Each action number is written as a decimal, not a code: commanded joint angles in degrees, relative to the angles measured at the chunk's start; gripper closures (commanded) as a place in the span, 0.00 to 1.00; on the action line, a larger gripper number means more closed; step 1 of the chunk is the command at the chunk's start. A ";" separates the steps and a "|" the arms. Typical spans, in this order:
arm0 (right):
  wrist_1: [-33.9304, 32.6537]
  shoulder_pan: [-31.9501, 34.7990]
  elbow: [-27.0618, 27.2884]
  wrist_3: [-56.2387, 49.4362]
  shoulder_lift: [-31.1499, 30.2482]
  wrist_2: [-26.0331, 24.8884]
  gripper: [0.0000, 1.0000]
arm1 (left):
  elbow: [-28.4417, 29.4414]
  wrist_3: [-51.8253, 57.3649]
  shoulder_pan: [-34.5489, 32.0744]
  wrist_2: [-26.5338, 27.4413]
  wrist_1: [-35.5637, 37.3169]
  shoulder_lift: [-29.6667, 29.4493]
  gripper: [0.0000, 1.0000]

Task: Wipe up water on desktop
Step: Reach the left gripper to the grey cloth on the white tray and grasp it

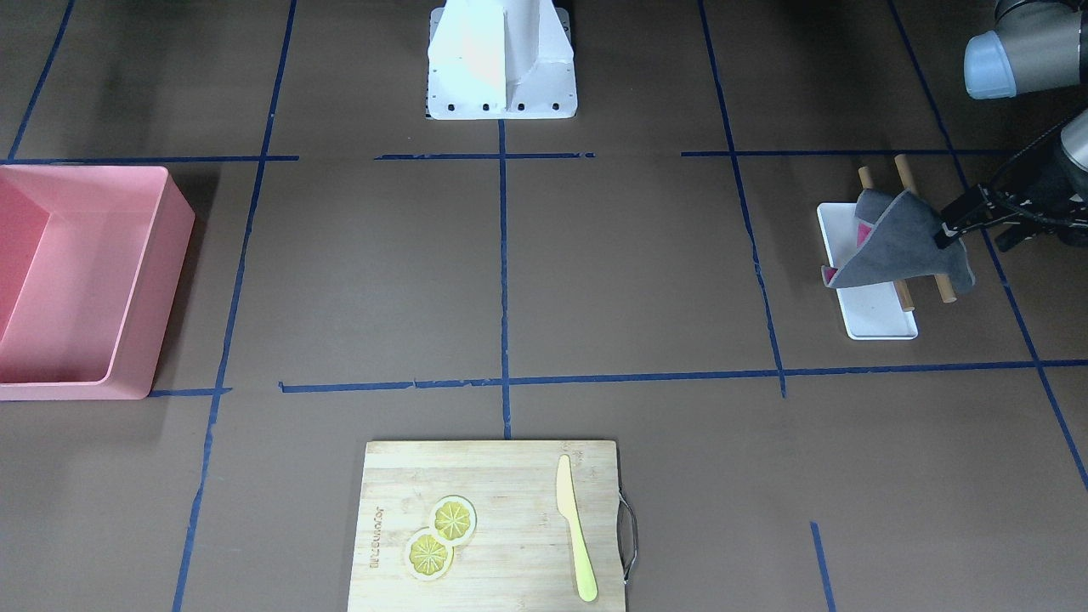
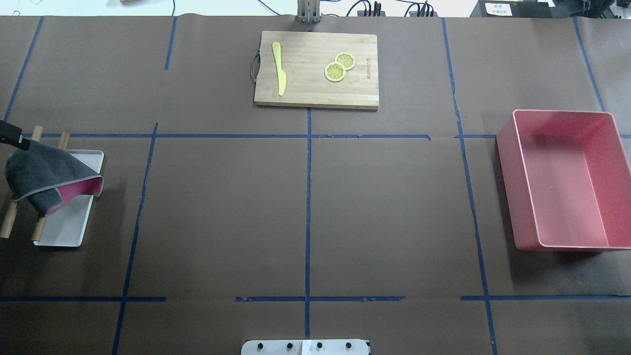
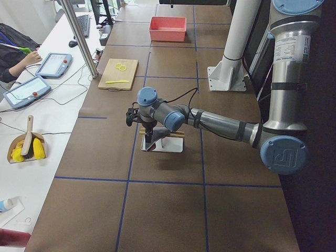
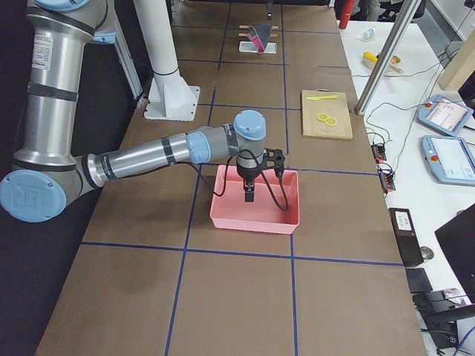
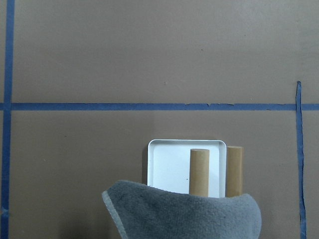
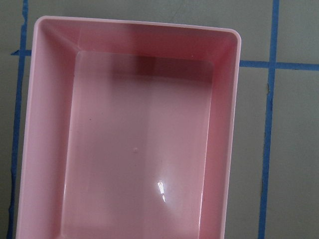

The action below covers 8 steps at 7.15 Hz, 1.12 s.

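The brown desktop [image 1: 637,272] with blue tape lines shows no water that I can make out. My left gripper [image 1: 945,234] is open above the top corner of a grey cloth [image 1: 901,246] with a pink underside. The cloth drapes over two wooden rods [image 1: 903,174] and a white tray [image 1: 875,310]. The cloth [image 2: 42,170] sits at the overhead view's left edge and fills the bottom of the left wrist view [image 5: 184,216]. My right gripper [image 4: 249,194] hangs over the pink bin [image 4: 256,219]; I cannot tell if it is open.
The pink bin [image 2: 508,187] stands on the robot's right side and is empty in the right wrist view [image 6: 222,149]. A wooden cutting board [image 2: 305,84] with a yellow knife [image 2: 279,69] and two lemon slices [image 2: 339,66] lies at the far edge. The robot base [image 1: 501,59] is at the near middle.
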 commanded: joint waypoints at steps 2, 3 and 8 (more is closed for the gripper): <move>0.00 0.00 -0.15 -0.09 -0.15 -0.09 0.00 | 0.16 0.04 1.53 0.13 -0.16 0.23 0.12; 0.00 0.00 -0.15 -0.09 -0.24 -0.09 0.00 | 0.16 -0.05 1.53 0.13 -0.07 0.23 0.36; 0.00 0.00 -0.15 -0.09 -0.24 -0.09 0.00 | -0.80 -0.05 1.53 0.57 -0.07 0.23 1.00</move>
